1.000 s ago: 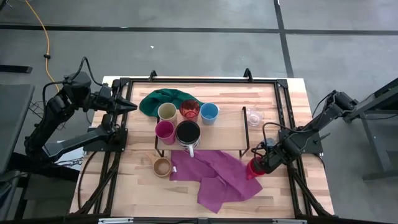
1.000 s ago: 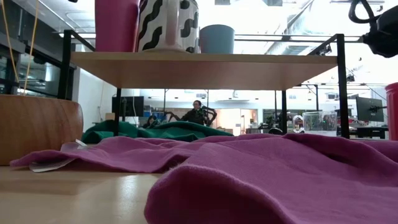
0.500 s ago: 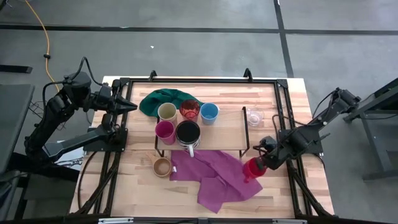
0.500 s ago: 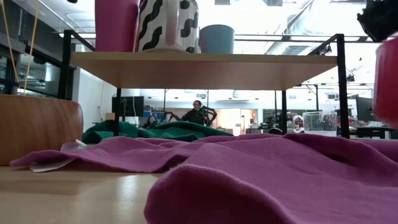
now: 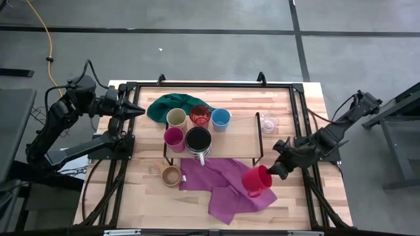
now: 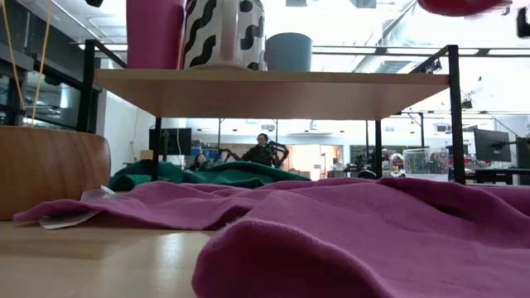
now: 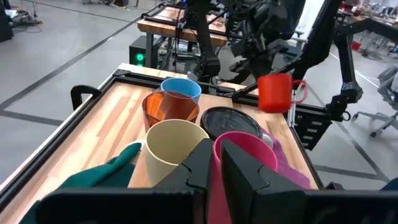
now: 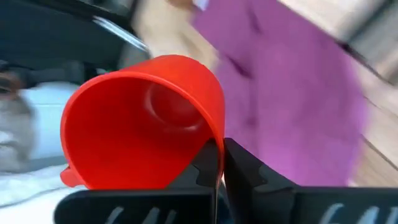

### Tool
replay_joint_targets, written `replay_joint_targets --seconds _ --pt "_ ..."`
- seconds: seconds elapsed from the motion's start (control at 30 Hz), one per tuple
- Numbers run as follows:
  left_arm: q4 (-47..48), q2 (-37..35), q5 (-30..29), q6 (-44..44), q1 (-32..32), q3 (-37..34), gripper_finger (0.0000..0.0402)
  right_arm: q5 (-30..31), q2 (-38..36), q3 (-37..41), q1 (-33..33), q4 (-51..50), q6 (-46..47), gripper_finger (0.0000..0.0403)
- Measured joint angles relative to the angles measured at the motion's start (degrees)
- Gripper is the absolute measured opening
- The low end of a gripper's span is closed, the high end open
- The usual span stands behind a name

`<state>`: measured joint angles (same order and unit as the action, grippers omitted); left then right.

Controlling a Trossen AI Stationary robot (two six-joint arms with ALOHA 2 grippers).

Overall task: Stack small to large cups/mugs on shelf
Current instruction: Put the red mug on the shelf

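Observation:
My right gripper (image 5: pixel 274 172) is shut on the red handled mug (image 5: pixel 256 180), which hangs in the air over the right edge of the purple cloth (image 5: pixel 230 187). The shelf (image 5: pixel 236 137) carries the cream cup (image 5: pixel 176 118), translucent red cup (image 5: pixel 200 116), blue cup (image 5: pixel 220 118), magenta cup (image 5: pixel 174 138) and striped mug (image 5: pixel 198 140). The clear glass (image 5: pixel 268 122) stands on the table just right of the shelf. The tan wooden cup (image 5: pixel 170 175) stands on the table near the shelf's front left leg. My left gripper (image 5: pixel 136 111) waits shut at the table's left edge. My right gripper pinches the red mug's wall at the rim (image 8: pixel 214 144) between its two fingers; one finger seems to sit inside the mouth and one outside. The fingers come from the table's right, slanting down. The mug is lifted clear, and its handle (image 7: pixel 299 92) is free.
A green cloth (image 5: pixel 172 105) lies on the table behind the shelf's left end. Black frame rails (image 5: pixel 298 111) run along the table's edges. The right half of the shelf board is bare.
My right gripper has risen and turned its wrist, carrying the red mug up off the table and slightly toward the left, over the purple cloth's edge. In the low view the mug has climbed to the picture's top.

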<state>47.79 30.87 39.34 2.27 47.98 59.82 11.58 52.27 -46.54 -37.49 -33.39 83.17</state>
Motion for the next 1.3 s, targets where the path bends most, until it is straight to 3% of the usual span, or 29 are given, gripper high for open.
replay_joint_targets --seconds 0.17,0.37,0.67,0.9,1.3 --pt "-0.88 0.00 -0.64 -1.39 -0.01 0.01 0.0024 4.95 -1.41 0.00 2.25 10.26 -8.37 0.0000" --pt "-1.02 0.00 -1.45 -2.27 0.01 0.00 0.0024 3.00 -2.21 -0.36 8.90 13.84 -16.72 0.0000" --pt "-1.00 0.00 -1.45 -2.60 -0.01 0.01 0.0024 -6.00 1.82 -13.79 21.71 -5.38 -31.45 0.0000" --pt "-0.92 0.00 -1.45 -2.49 0.00 0.00 0.0024 -10.41 12.78 -31.06 28.98 -28.40 -42.97 0.0000" --pt "1.90 0.00 -1.43 0.18 0.01 0.01 0.0024 -16.15 28.35 -45.47 35.63 -39.61 -56.96 0.0000"
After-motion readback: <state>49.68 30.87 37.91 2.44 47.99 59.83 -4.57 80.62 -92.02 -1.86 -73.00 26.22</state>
